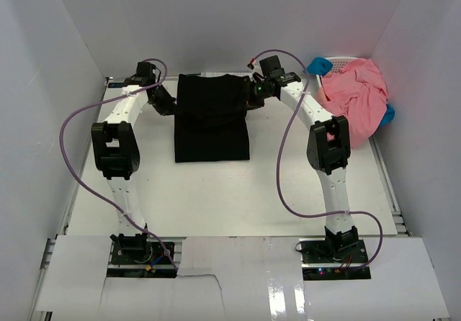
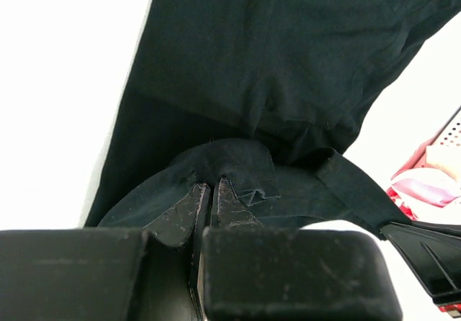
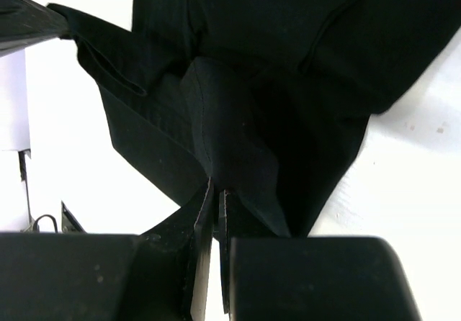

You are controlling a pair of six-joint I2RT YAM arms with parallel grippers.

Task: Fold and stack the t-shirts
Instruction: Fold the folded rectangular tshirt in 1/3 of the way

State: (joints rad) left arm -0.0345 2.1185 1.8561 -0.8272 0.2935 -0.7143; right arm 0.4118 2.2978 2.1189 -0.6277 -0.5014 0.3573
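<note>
The black t-shirt lies partly folded at the back middle of the white table, its far part doubled over. My left gripper is at the shirt's far left edge and is shut on a pinch of the black fabric; the jaws meet on the cloth. At the far right edge, my right gripper is likewise shut on a lifted fold of the black t-shirt, fingertips together. Salmon-pink t-shirts are heaped at the back right.
A white lattice basket holds the pink heap at the back right corner, with blue pieces showing at its edges. White walls enclose the table on three sides. In the left wrist view the basket's corner shows at far right.
</note>
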